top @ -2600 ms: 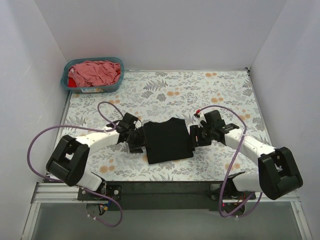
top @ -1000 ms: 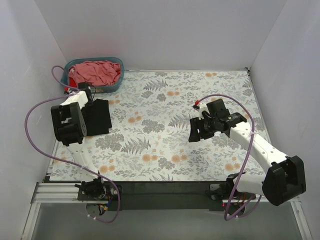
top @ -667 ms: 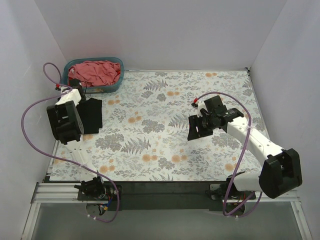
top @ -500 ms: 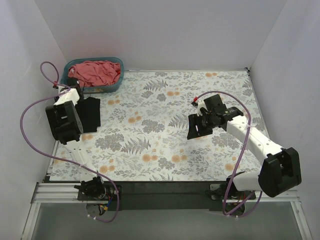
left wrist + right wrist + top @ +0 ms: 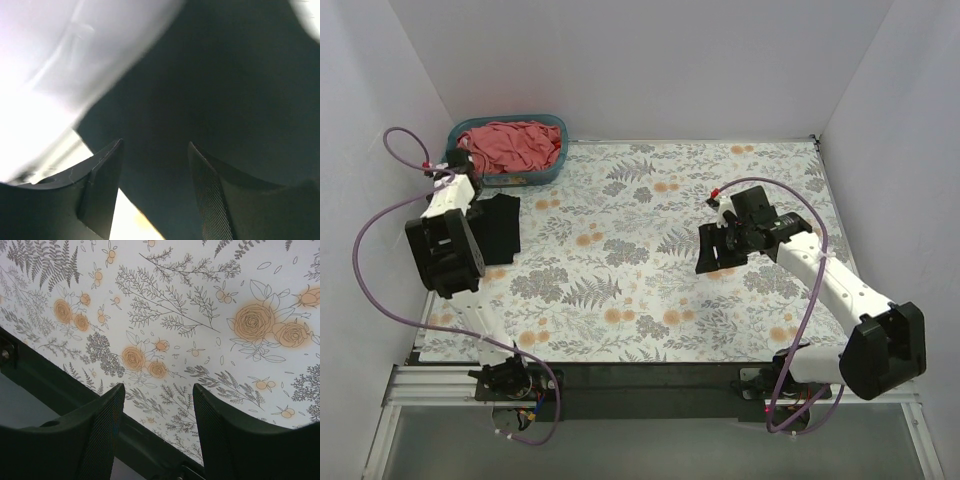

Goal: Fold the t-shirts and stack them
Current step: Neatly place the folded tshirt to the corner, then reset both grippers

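The black t-shirt (image 5: pixel 500 228) lies folded on the floral table (image 5: pixel 650 200) at the far left, just in front of the basket. My left gripper (image 5: pixel 477 200) is over its far left edge. In the left wrist view the left gripper (image 5: pixel 155 165) has its jaws apart with the black cloth (image 5: pixel 210 90) close beyond them. My right gripper (image 5: pixel 708 252) is open and empty above the table's right middle. In the right wrist view the right gripper (image 5: pixel 159 395) has only the tablecloth (image 5: pixel 200 315) below it. Dusty pink shirts (image 5: pixel 512 145) fill the basket, with red cloth (image 5: pixel 463 163) under them.
The teal plastic basket (image 5: pixel 556 124) stands in the far left corner. White walls close in the left, back and right sides. A purple cable (image 5: pixel 380 215) loops off the left arm. The table's dark front rail (image 5: pixel 45 382) shows in the right wrist view.
The left arm carried the folded black shirt from the table's middle front to the far left, then drew back towards the basket while the shirt stayed put. The right gripper rose a little.
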Controlling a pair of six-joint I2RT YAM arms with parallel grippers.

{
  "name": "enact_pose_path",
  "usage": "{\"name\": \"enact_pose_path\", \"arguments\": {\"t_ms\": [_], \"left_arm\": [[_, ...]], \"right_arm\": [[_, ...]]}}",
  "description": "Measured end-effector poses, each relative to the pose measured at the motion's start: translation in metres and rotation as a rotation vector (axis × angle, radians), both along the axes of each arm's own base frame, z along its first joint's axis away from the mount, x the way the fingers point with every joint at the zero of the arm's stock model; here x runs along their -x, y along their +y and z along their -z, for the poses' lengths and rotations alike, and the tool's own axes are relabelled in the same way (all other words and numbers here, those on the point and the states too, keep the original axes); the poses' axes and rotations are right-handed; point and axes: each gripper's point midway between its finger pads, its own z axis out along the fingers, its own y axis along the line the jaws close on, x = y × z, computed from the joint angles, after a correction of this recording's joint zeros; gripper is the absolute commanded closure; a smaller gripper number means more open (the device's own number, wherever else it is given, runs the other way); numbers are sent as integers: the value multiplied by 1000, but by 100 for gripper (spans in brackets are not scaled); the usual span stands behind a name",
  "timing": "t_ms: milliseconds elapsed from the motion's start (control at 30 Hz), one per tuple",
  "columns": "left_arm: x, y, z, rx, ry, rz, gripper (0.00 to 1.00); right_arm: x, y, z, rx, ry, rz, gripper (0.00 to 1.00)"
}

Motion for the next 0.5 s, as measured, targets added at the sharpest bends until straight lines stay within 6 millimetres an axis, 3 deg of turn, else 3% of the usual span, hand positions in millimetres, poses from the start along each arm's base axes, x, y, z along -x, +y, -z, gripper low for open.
{"name": "enact_pose_path", "arguments": {"t_ms": [67,133,200,267,367,467,500], "left_arm": [[-3,-17,-18,72,-92,25,38],[-3,-42,-50,157,-213,70,34],[-6,-72,-91,241,-363,144,17],[-8,-116,-143,340,-542,259,14],[4,-199,-204,490,-728,472,14],[40,-289,-233,670,-795,697,14],[56,-310,-236,724,-794,749,14]], "right_arm": [[-1,-2,-7,-1,-29,8,36],[-4,-4,-16,-4,-67,18,35],[-8,-7,-27,-1,-114,39,33],[-12,-13,-39,3,-164,68,31],[-17,-25,-54,22,-240,127,25],[-21,-43,-70,53,-316,215,16],[-21,-48,-75,59,-339,238,7]]}}
